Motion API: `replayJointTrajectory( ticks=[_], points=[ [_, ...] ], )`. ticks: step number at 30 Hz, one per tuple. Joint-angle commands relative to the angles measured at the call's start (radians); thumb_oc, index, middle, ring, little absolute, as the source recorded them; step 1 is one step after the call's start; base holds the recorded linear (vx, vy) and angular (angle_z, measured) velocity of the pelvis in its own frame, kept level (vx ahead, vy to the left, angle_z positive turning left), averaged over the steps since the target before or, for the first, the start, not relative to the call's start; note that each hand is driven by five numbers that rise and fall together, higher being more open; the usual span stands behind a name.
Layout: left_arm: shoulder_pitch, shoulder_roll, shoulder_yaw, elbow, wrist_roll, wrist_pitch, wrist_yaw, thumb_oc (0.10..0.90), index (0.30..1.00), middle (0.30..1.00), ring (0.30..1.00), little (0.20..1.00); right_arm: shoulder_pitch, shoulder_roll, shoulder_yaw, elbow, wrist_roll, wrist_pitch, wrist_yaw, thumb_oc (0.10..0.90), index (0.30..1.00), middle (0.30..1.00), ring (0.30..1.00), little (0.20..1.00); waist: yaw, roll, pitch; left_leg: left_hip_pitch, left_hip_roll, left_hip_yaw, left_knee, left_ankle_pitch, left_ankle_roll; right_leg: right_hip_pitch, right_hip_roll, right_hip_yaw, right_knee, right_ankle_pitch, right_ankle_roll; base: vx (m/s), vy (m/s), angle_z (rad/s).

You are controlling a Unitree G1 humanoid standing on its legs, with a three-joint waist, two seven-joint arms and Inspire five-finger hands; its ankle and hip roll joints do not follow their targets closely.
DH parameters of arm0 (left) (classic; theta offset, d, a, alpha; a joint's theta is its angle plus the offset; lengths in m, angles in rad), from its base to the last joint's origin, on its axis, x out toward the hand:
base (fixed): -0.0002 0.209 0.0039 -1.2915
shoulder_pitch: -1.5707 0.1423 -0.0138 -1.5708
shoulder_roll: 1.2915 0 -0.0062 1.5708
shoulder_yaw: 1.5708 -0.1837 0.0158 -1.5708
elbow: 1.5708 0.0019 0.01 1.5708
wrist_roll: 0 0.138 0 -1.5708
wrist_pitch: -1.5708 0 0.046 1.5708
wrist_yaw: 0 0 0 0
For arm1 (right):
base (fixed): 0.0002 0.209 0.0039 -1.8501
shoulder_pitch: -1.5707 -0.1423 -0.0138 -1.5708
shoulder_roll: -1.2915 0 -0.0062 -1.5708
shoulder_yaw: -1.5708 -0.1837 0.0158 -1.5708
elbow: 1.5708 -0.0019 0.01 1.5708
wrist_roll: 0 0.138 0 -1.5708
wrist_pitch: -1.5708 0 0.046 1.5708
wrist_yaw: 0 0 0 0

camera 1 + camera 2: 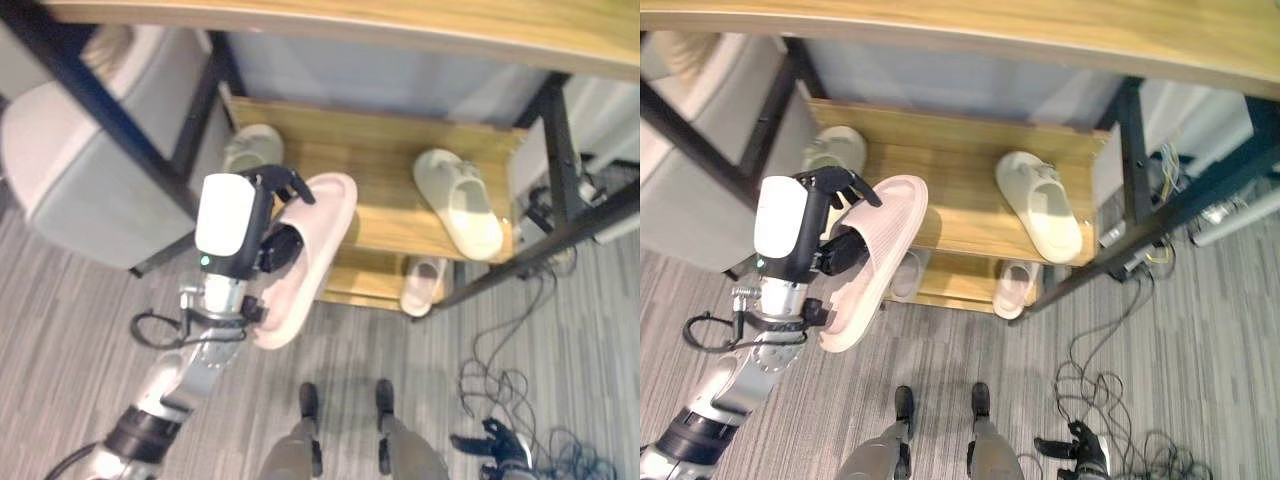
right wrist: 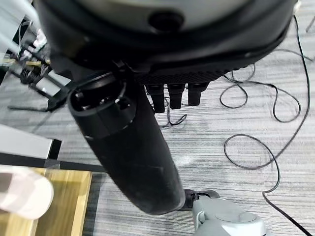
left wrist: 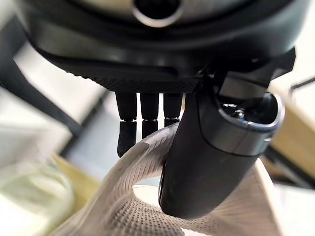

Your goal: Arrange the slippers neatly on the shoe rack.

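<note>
Left hand (image 1: 275, 215) clenched round a pink slipper (image 1: 305, 262), fingers (image 3: 127, 129) over its edge and thumb pressed into the sole, as seen from the left wrist. Slipper held tilted, toe over the front edge of the rack (image 1: 380, 165), heel hanging out over the floor: probably angled so to slide toe-first onto the middle shelf. Held near a pale slipper (image 1: 252, 146) at the shelf's left; cream slipper (image 1: 460, 202) lying askew at right. Another slipper (image 1: 424, 284) on the lower shelf. Right hand (image 2: 147, 147) low by the floor, fingers relaxed, holding nothing.

Pink slipper (image 1: 310, 250) tilted before shoe rack (image 1: 380, 170)
</note>
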Motion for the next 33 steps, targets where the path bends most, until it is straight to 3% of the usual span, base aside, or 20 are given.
replayJointTrajectory(
  ticks=[1, 4, 6, 11, 12, 14, 18, 19, 22, 25, 26, 28, 33],
  points=[
    [-0.112, -0.007, -0.005, -0.026, -0.066, -0.108, 0.025, 0.4, 0.3, 0.3, 0.3, 0.3, 0.023, -0.074, -0.012, -0.028, -0.026, -0.024, -0.025, 0.8, 0.9, 0.9, 0.9, 0.9, 0.001, 0.036, -0.016, -0.038, 0.003, -0.073, 0.249, -0.171, -0.003, 0.033, -0.025, -0.031, 0.24, -0.211, 0.048, -0.09, -0.221, 0.08],
    [-0.084, -0.021, -0.068, 0.025, -0.085, -0.11, 0.025, 0.4, 0.3, 0.3, 0.3, 0.3, -0.002, -0.091, 0.001, -0.046, -0.019, -0.03, -0.044, 0.8, 0.9, 0.9, 0.9, 0.9, 0.01, 0.031, 0.038, -0.086, 0.01, -0.094, 0.369, -0.207, 0.003, -0.005, -0.022, -0.041, 0.359, -0.247, 0.03, -0.17, -0.123, 0.29],
    [-0.113, -0.045, -0.154, 0.107, -0.106, -0.096, 0.01, 0.4, 0.3, 0.3, 0.3, 0.3, -0.049, -0.112, 0.021, -0.051, -0.007, -0.031, -0.064, 0.8, 0.9, 0.9, 0.9, 0.9, 0.007, 0.038, 0.083, -0.169, 0.015, -0.112, 0.465, -0.225, 0.01, -0.089, -0.016, -0.053, 0.464, -0.277, 0.012, -0.26, -0.095, 0.33],
    [-0.148, -0.059, -0.293, 0.185, -0.079, -0.104, 0.014, 0.4, 0.3, 0.3, 0.3, 0.3, -0.153, -0.143, 0.078, -0.106, -0.031, -0.044, -0.131, 0.8, 0.9, 0.9, 0.9, 0.9, 0.023, 0.055, 0.093, -0.335, 0.019, -0.138, 0.614, -0.262, 0.025, -0.258, -0.02, -0.05, 0.628, -0.341, -0.008, -0.14, -0.036, -0.04],
    [-0.306, -0.094, -0.415, 0.272, 0.018, -0.048, 0.108, 0.4, 0.3, 0.3, 0.3, 0.3, -0.21, -0.146, 0.122, -0.145, -0.044, -0.056, -0.173, 0.8, 0.9, 0.9, 0.9, 0.9, 0.007, 0.053, 0.114, -0.466, 0.029, -0.145, 0.726, -0.295, 0.04, -0.398, -0.02, -0.037, 0.748, -0.374, -0.015, -0.21, 0.018, -0.04],
    [-0.492, -0.131, -0.492, 0.348, 0.094, 0.019, 0.165, 0.4, 0.3, 0.3, 0.3, 0.3, -0.234, -0.171, 0.159, -0.185, -0.052, -0.069, -0.192, 0.8, 0.9, 0.9, 0.9, 0.9, -0.019, 0.048, 0.141, -0.589, 0.034, -0.149, 0.832, -0.326, 0.054, -0.518, -0.021, -0.028, 0.838, -0.405, -0.021, -0.15, 0.035, 0.08],
    [-0.665, -0.144, -0.517, 0.4, 0.156, 0.094, 0.207, 0.4, 0.3, 0.3, 0.3, 0.3, -0.239, -0.196, 0.173, -0.242, -0.074, -0.087, -0.217, 0.8, 0.9, 0.9, 0.9, 0.9, -0.046, 0.051, 0.157, -0.751, 0.035, -0.154, 0.968, -0.364, 0.069, -0.671, -0.011, -0.011, 0.942, -0.432, -0.025, -0.05, 0.051, -0.2],
    [-0.776, -0.133, -0.522, 0.457, 0.183, 0.148, 0.196, 0.4, 0.3, 0.3, 0.3, 0.3, -0.242, -0.207, 0.167, -0.269, -0.073, -0.103, -0.231, 0.8, 0.9, 0.9, 0.9, 0.9, -0.066, 0.055, 0.168, -0.82, 0.034, -0.165, 1.04, -0.411, 0.078, -0.742, -0.006, 0.003, 1.008, -0.469, -0.023, 0.02, 0.082, -0.28],
    [-0.871, -0.135, -0.518, 0.506, 0.176, 0.171, 0.177, 0.4, 0.3, 0.3, 0.3, 0.3, -0.252, -0.218, 0.156, -0.305, -0.077, -0.114, -0.245, 0.8, 0.9, 0.9, 0.9, 0.9, -0.079, 0.057, 0.178, -0.894, 0.039, -0.169, 1.112, -0.437, 0.09, -0.819, -0.002, 0.013, 1.08, -0.483, -0.024, 0.01, 0.052, -0.21],
    [-1.066, -0.121, -0.487, 0.61, 0.147, 0.235, 0.194, 0.4, 0.3, 0.3, 0.3, 0.3, -0.276, -0.229, 0.151, -0.379, -0.089, -0.135, -0.264, 0.8, 0.9, 0.9, 0.9, 0.9, -0.099, 0.062, 0.193, -1.056, 0.05, -0.179, 1.296, -0.503, 0.113, -0.986, 0.009, 0.035, 1.25, -0.522, -0.031, -0.02, 0.074, -0.2],
    [-1.068, -0.122, -0.488, 0.611, 0.146, 0.235, 0.194, 0.4, 0.3, 0.3, 0.3, 0.3, -0.277, -0.229, 0.15, -0.379, -0.089, -0.135, -0.264, 0.8, 0.9, 0.9, 0.9, 0.9, -0.098, 0.063, 0.192, -1.061, 0.051, -0.18, 1.299, -0.505, 0.113, -0.99, 0.009, 0.035, 1.253, -0.524, -0.031, 0.0, 0.102, -0.25],
    [-1.223, -0.043, -0.507, 0.704, 0.156, 0.32, 0.248, 0.4, 0.3, 0.3, 0.3, 0.3, -0.265, -0.25, 0.148, -0.428, -0.097, -0.169, -0.274, 0.8, 0.9, 0.9, 0.9, 0.9, -0.113, 0.067, 0.194, -1.183, 0.062, -0.185, 1.483, -0.573, 0.124, -1.12, 0.013, 0.052, 1.421, -0.568, -0.037, 0.07, 0.109, -0.14],
    [-1.439, 0.01, -0.598, 0.836, 0.114, 0.358, 0.227, 0.4, 0.3, 0.3, 0.3, 0.3, -0.255, -0.256, 0.164, -0.468, -0.09, -0.187, -0.26, 0.8, 0.9, 0.9, 0.9, 0.9, -0.136, 0.07, 0.194, -1.3, 0.062, -0.178, 1.664, -0.644, 0.13, -1.24, 0.018, 0.076, 1.61, -0.613, -0.034, 0.08, 0.071, -0.09]
  ],
)
